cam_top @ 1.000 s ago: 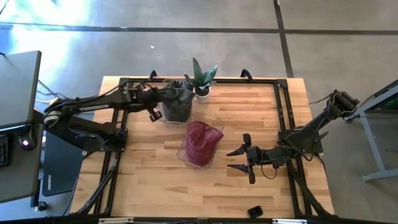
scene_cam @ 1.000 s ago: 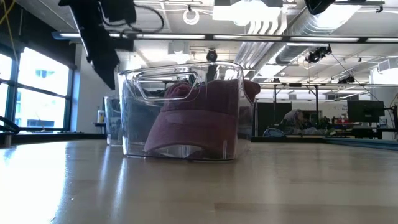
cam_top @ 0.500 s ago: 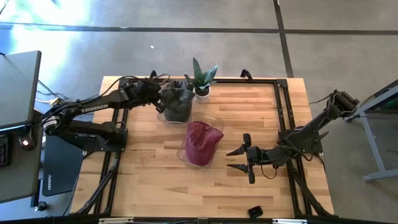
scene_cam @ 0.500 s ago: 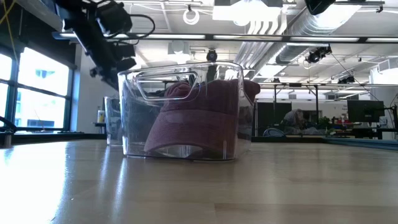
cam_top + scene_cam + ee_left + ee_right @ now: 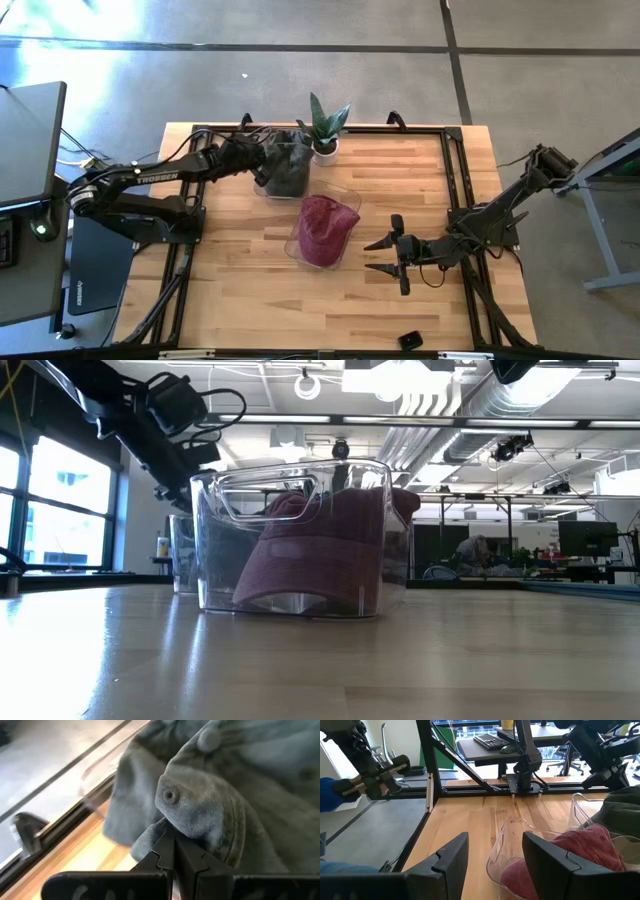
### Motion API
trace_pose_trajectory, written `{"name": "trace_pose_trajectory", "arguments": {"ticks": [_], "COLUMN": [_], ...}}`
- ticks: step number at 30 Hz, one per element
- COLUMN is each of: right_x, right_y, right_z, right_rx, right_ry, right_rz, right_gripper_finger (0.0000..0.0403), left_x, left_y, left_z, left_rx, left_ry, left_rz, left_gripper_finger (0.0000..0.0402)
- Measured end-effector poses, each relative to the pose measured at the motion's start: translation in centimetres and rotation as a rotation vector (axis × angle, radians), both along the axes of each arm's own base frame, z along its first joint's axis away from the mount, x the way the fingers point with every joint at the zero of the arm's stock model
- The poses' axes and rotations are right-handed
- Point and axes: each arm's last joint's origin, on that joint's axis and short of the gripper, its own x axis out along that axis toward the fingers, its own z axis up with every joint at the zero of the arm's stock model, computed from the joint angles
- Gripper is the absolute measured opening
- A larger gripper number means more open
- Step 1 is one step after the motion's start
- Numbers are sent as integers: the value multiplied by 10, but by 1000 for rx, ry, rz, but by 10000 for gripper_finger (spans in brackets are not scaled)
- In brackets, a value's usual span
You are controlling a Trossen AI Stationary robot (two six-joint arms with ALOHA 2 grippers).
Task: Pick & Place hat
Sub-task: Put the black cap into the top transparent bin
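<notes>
High view shows the left gripper [image 5: 262, 170] at the edge of a clear bin [image 5: 268, 186] near the back of the tabletop [image 5: 240, 290]. A gray hat [image 5: 288, 160] fills that bin. Left wrist view shows the jaws shut tight and empty against the gray hat's cloth [image 5: 200, 815], right by a little metal hole in the fabric.

Just in front of that bin sits a second clear bin [image 5: 345, 190] with a red hat [image 5: 324, 228] inside it. A small plant [image 5: 326, 128] in a white pot stands just beside the gray hat's bin, at the back.

The right gripper [image 5: 392, 253] waits high over the tabletop, near the red hat's bin. Its jaws are part open and hold nothing.

Things could go wrong from here. The jaws hold only a thin bit of cloth, so I think the hat could slip out when it gets lifted. The hat is soft and floppy, so it may sag and catch on the bin wall. Then the light bin could tip or slide along with it. The plant is very close, so a wide swing could knock it over.
</notes>
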Motion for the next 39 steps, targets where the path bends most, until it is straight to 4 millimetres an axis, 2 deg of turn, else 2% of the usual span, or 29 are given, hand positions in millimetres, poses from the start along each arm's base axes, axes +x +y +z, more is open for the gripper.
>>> {"name": "trace_pose_trajectory", "arguments": {"ticks": [4,8,16,20,25,28,30,34,39], "right_x": [0,0,0,0,0,0,0,0,0], "right_y": [0,0,0,0,-1,-1,-2,-2,-2], "right_z": [0,0,0,0,0,0,1,1,1], "right_rx": [0,0,0,-3,-9,-13,-12,-12,-11], "right_ry": [0,0,0,-1,-2,-6,-10,-14,-13], "right_rz": [0,0,0,-12,-13,-38,-54,-69,-60], "right_gripper_finger": [181,181,181,181,181,181,181,181,181], "left_x": [-1,-2,-20,-20,3,27,45,74,100], "left_y": [0,-1,-10,-25,-56,-74,-81,-79,-56], "left_z": [-5,0,42,57,66,70,65,46,19], "left_rx": [20,29,-4,-35,-50,-27,-5,67,145], "left_ry": [1,-16,2,-83,-286,-409,-438,-427,-237], "left_rz": [-15,-31,68,9,-289,-424,-463,-392,-166], "left_gripper_finger": [0,0,0,0,0,0,0,0,0]}}
